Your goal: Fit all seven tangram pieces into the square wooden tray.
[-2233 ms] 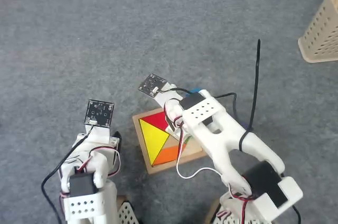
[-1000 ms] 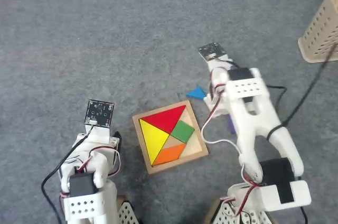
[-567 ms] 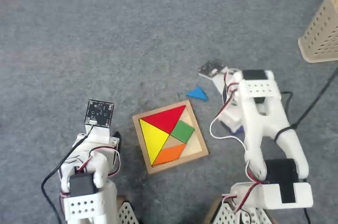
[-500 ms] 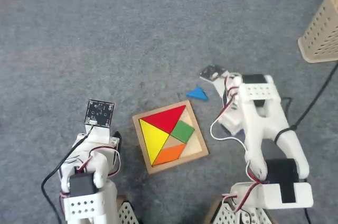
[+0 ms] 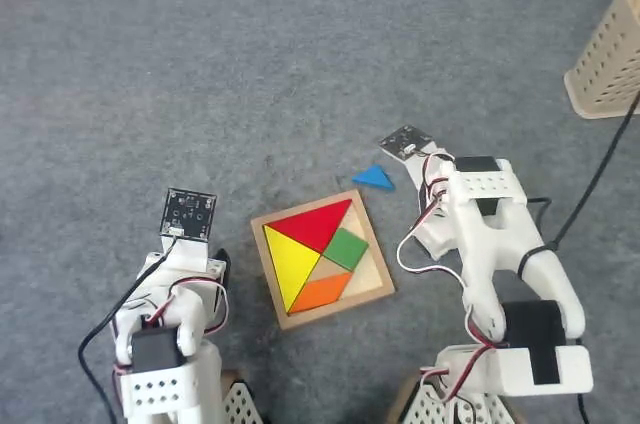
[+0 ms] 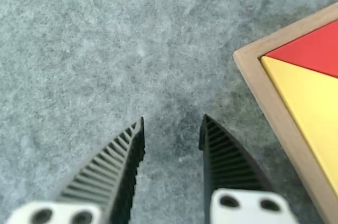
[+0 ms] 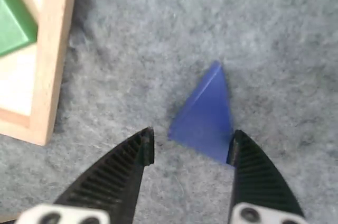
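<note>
Your right pincer [image 7: 190, 142] stands open, straddling the base of the blue triangle [image 7: 205, 114]. It lies flat on the table [image 7: 132, 12] just beside the tray [image 7: 54, 39], its long axis and apex pointing away from the pincer. Your left pincer [image 6: 173, 128] hangs open near the tray's corner.

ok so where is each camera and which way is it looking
High: fixed overhead, looking down on the tray, left arm and right arm.
Left wrist: on that arm, looking down past the open left gripper at the tray's corner.
Right wrist: likewise, past the open right gripper at a blue triangle.
Shared: all three show the tray.
</note>
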